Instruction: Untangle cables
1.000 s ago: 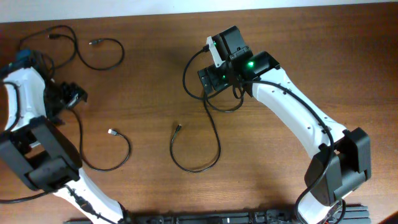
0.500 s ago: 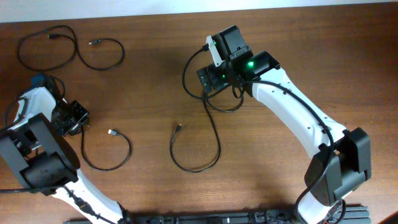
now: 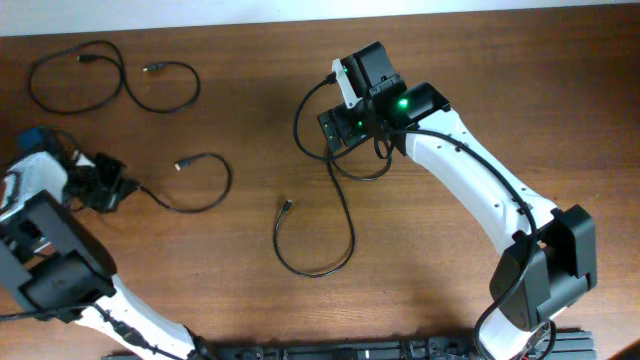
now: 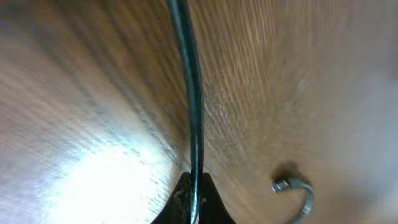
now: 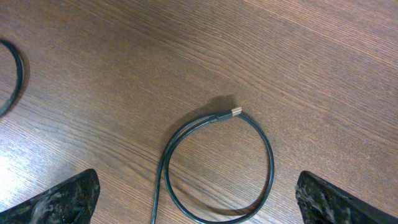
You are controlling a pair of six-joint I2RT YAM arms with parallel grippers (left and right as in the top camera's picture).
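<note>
At the left edge of the brown wooden worktop (image 3: pixel 420 260), the left gripper (image 4: pixel 193 200) is clamped on a thin black flexible cable (image 4: pixel 193 93). The right gripper (image 5: pixel 198 186) hangs spread wide above a looped black cable (image 5: pixel 271 163).

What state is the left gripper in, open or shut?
Shut. In the left wrist view, the left gripper pinches the cable, and no gap shows between its tips.

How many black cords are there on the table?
3. One looped cord lies at the top left, one pinched cord is in the left tool, one middle cord runs up under the right arm. Parts may be hidden there.
</note>
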